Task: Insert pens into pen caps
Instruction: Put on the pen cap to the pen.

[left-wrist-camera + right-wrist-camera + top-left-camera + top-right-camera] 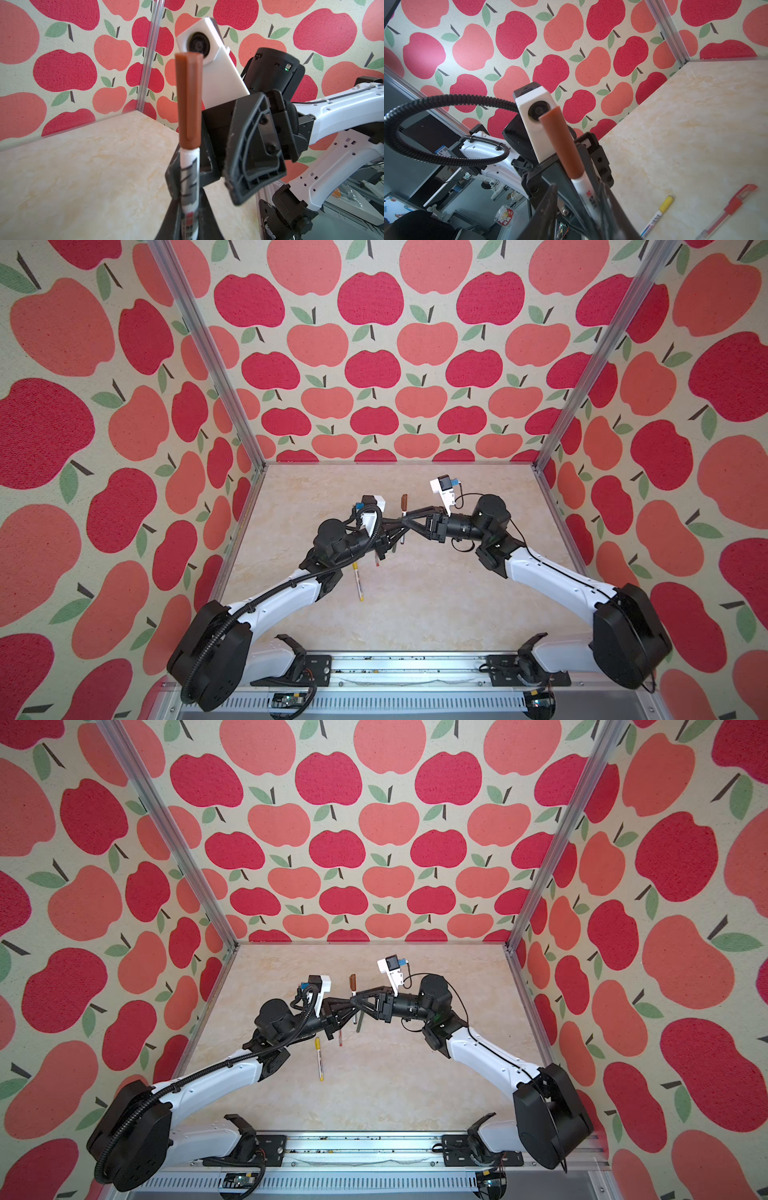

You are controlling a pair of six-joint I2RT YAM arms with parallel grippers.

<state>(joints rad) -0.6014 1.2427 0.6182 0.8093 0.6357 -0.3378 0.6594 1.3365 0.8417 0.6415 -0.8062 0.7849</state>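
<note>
We take the yellow-capped pen (358, 580), lying flat on the table (457, 601), as our reference.

- **Brown-capped pen (402, 517):** beyond the yellow-capped pen, toward the back wall, held clear of the table. Its maroon-brown cap (189, 99) sits over one end of the white barrel. That capped end is the end farthest from the yellow-capped pen.
- **Left gripper (188, 187):** fingers closed on the white barrel below the cap, gripping it.
- **Right gripper (577, 187):** meets the same pen from the opposite side. In the right wrist view its fingers (550, 203) stand on either side of the barrel with a gap showing. We record them as parted, not gripping.
- **Red pen (726, 212):** flat on the table near the yellow-capped pen, on its right, red cap on. In both top views it is partly hidden by the left arm.
- **Dark green pen (359, 1022):** on the table further right of the yellow-capped pen, partly under the grippers. We cannot tell whether it is capped.
</note>
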